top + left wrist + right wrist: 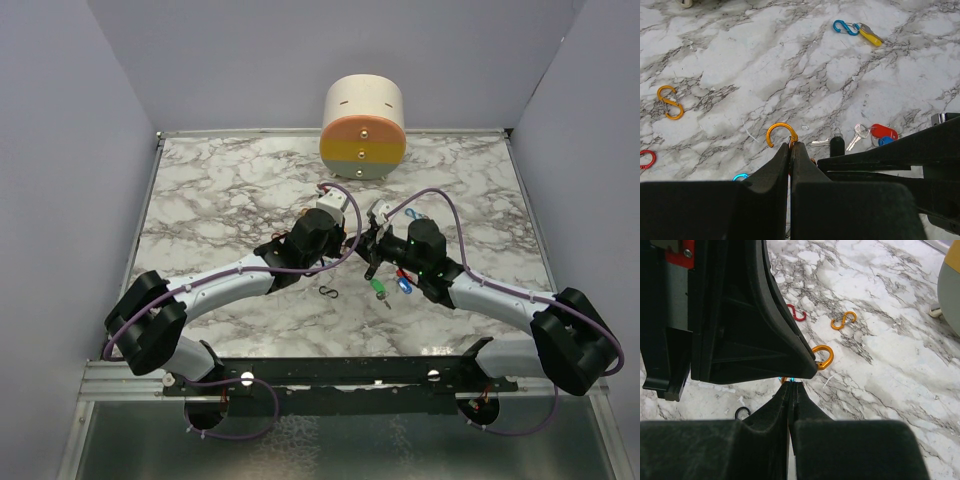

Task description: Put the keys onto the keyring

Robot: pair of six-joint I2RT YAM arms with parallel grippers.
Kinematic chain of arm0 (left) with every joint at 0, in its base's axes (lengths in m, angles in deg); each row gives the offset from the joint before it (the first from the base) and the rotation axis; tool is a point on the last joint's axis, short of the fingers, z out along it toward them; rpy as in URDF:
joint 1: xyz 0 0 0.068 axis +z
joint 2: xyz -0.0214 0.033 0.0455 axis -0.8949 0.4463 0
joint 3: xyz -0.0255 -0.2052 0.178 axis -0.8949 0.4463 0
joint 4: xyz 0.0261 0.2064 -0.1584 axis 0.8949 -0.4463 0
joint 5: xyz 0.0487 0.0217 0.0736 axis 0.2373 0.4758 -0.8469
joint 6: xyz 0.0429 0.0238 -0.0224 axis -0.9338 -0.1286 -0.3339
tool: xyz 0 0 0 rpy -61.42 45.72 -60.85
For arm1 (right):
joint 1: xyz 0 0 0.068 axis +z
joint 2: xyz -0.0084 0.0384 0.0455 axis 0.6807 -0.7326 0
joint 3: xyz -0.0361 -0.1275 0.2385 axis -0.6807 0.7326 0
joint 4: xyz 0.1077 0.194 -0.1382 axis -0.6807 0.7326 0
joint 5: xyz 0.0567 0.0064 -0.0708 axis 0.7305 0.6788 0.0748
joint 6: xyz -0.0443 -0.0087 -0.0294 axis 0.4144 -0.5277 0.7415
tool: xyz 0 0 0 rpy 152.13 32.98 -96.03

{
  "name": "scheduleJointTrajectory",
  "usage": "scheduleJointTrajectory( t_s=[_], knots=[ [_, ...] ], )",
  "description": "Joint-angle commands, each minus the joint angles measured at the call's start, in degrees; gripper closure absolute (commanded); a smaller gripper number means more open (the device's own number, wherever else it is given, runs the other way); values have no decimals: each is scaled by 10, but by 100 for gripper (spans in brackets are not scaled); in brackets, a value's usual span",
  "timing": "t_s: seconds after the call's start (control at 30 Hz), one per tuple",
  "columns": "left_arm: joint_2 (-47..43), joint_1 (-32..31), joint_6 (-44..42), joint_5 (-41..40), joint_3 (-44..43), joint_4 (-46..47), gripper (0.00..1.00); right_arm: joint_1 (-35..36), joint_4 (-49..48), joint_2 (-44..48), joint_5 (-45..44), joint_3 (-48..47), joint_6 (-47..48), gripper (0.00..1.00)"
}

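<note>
My left gripper [790, 144] is shut on an orange keyring clip [781, 133], whose open hook sticks out above the fingertips. On the marble beyond lie the keys: a black-headed one [837, 145], a bare silver one [858, 134], a red one [883, 132] and a blue one [885, 141]. A yellow key [871, 36] hangs on a blue clip [845, 27] farther off. My right gripper [791, 384] is shut, its tip right under the left fingers [765, 340] and beside the orange clip [823, 357]. An orange speck shows at its tip; whether it grips anything I cannot tell. From above, both grippers meet at mid-table [360, 243], with a green key [378, 290] in front.
Loose clips lie on the marble: an orange S-clip [669, 102], a red one [646, 159], a blue one [740, 177] and a black one [330, 292]. A round box with pastel drawers [363, 130] stands at the back edge. Purple walls close in the sides.
</note>
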Motion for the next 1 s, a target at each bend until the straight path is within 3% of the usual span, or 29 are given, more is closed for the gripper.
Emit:
scheduleJointTrajectory(
  t_s=[0.0,0.53,0.57,0.67,0.73,0.83,0.97],
  knots=[
    [6,-4,2,-16,-27,15,100,9,-1,1,8,-6,5,99],
    [8,-4,7,-29,-36,10,99,11,2,3,-4,-5,5,99],
    [8,-4,7,-32,-37,9,91,11,1,4,-6,-5,5,99],
    [5,-4,7,-47,-37,10,56,12,3,7,-10,-5,6,99],
    [2,-4,8,-63,-38,8,41,12,5,9,-14,-5,5,99],
    [-5,-4,10,-92,-43,-1,29,12,8,11,-17,-5,5,99],
    [-27,-2,14,-134,-38,-8,26,12,15,11,-28,-9,3,99]
  ],
)
